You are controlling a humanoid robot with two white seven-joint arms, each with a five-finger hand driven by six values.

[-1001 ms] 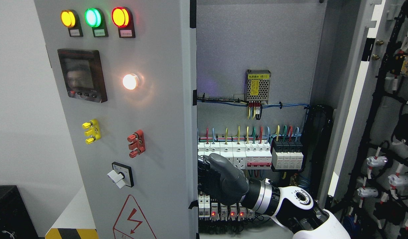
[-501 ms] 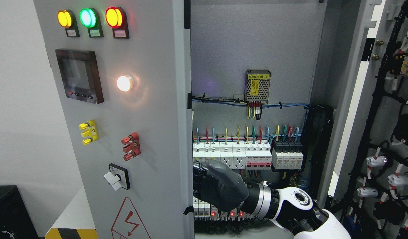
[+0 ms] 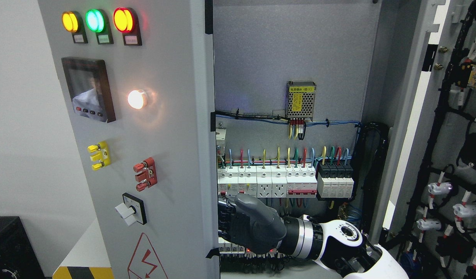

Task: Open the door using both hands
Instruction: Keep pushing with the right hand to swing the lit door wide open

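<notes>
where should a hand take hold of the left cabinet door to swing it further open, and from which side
Grip the left cabinet door by its free vertical edge, low down, coming from the cabinet's interior side on the right. The front face is flat and studded with lamps and switches, with no handle showing, while the edge stands clear of the frame. The right hand is already at that edge, fingers toward it; actual contact is hidden.
</notes>
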